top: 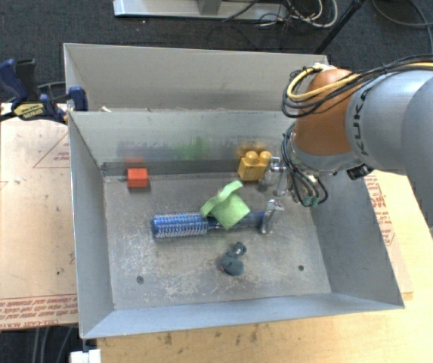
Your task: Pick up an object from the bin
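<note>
My gripper (274, 203) hangs low at the right of the bin's middle, under the orange wrist cover. Its lower tip is right at the dark blue handle end of a blue bristle brush (180, 224), which lies flat across the bin's centre. A crumpled light-green piece (227, 206) rests on the brush's right part, just left of the gripper. A yellow studded block (253, 163) stands against the back wall, close to the gripper's upper left. A small dark grey lump (233, 260) lies on the floor in front of the brush.
An orange-red cube (137, 177) sits at the back left by the wall. The arm comes in over the bin's right wall. Bare floor lies at the left and along the front.
</note>
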Available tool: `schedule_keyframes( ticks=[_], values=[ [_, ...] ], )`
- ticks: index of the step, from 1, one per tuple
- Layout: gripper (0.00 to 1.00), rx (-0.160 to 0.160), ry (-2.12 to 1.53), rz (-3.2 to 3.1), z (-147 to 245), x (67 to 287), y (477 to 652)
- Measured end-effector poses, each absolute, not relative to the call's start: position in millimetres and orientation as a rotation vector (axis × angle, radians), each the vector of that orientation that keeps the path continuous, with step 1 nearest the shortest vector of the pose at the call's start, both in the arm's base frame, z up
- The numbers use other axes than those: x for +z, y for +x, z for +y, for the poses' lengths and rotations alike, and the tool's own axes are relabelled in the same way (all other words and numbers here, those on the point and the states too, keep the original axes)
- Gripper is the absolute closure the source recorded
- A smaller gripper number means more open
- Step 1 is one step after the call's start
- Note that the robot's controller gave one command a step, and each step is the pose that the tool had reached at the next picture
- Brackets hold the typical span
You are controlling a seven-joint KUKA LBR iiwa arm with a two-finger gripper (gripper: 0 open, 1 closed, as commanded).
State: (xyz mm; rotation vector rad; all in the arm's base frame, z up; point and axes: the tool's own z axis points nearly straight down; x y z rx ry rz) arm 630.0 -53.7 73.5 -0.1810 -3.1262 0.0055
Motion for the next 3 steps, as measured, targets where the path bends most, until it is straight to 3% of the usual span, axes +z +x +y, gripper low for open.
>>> schedule_keyframes(
  ticks=[1,2,3],
  values=[
    [0.00,-0.006,-0.439,-3.115,12,101,635.2],
    [0.00,-0.004,-0.060,-3.144,75,100,639.8],
    [0.00,-0.002,0.081,-3.164,108,81,649.1]
  ],
)
